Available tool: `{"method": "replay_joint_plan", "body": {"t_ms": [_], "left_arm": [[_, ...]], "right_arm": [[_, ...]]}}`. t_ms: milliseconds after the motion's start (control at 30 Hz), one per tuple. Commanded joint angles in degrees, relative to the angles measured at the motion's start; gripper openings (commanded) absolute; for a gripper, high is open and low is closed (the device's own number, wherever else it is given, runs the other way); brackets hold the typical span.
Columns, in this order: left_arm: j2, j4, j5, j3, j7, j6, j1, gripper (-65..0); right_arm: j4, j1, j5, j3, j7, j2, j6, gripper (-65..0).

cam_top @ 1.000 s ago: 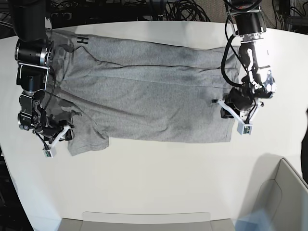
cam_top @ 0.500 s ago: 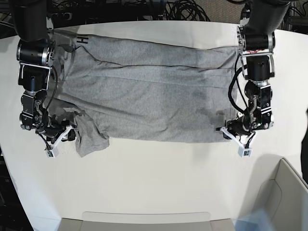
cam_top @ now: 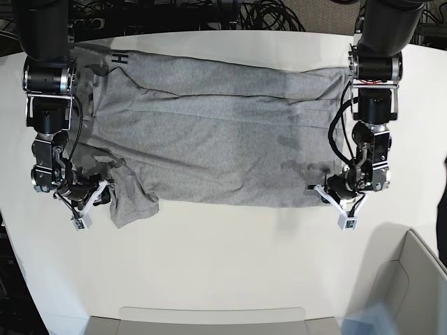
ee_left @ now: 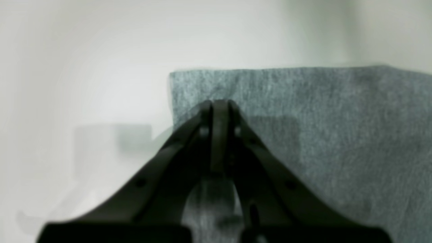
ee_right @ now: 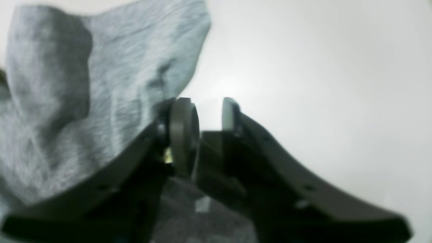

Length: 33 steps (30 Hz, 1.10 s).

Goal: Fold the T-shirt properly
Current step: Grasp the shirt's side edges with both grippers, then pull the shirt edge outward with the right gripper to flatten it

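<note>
The grey T-shirt lies spread across the white table, with black lettering at its far left. My left gripper sits at the shirt's near right corner. In the left wrist view its jaws are shut, tips pinched on the fabric just inside that corner. My right gripper is at the bunched sleeve on the near left. In the right wrist view its jaws stand narrowly open with bare table between the tips, and the sleeve fabric rises beside the left finger.
A pale box stands at the near right corner. A flat tray edge runs along the table's front. Dark cables lie behind the far edge of the table.
My left gripper has come down to the shirt's near right corner and shut on it. The right gripper's jaws have narrowed beside the sleeve, which has bunched up.
</note>
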Motion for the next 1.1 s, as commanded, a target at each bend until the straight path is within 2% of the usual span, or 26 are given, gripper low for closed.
{"method": "replay_joint_plan", "body": {"t_ms": [0,33,67,267,400,633,833,967,1067], "left_arm": [[-0.11,-0.53,0.33,0.35,1.82,-0.46,0.02,-65.0],[-0.11,-0.45,0.33,0.35,1.30,-0.55,0.28,-65.0],[-0.11,-0.09,0.33,0.18,0.95,-0.55,0.55,-65.0],[-0.64,9.84,0.33,-0.61,0.51,-0.55,2.66,-65.0],[-0.55,18.46,0.33,-6.94,2.53,-0.55,5.65,-65.0],[-0.82,29.18,0.33,-11.60,7.36,-0.55,9.78,-65.0],[-0.90,35.95,0.33,-11.69,10.18,-0.55,14.09,-65.0],[-0.99,38.85,0.33,-11.69,10.18,-0.55,16.72,-65.0],[-0.99,38.85,0.33,-11.69,10.18,-0.55,17.07,-65.0]], "right_arm": [[0.11,0.68,-0.67,-1.52,-1.71,0.04,0.10,-60.0],[0.20,0.68,-0.67,-1.87,-1.62,-0.05,0.10,-64.1],[0.20,0.68,-0.67,-1.87,-1.53,-0.05,0.10,-65.0],[4.33,0.95,-0.67,-1.96,-1.71,0.04,0.10,-65.0],[11.37,0.33,-0.67,-1.96,-2.24,0.39,0.10,-65.0],[26.14,-4.42,-0.40,-1.43,-10.41,2.59,0.19,-65.0],[38.97,-10.92,-0.40,6.92,-18.59,2.06,0.45,-65.0],[45.83,-14.88,-0.40,9.29,-21.32,2.41,0.54,-65.0],[45.74,-15.41,-0.40,10.52,-21.05,2.41,0.54,-65.0]]}}
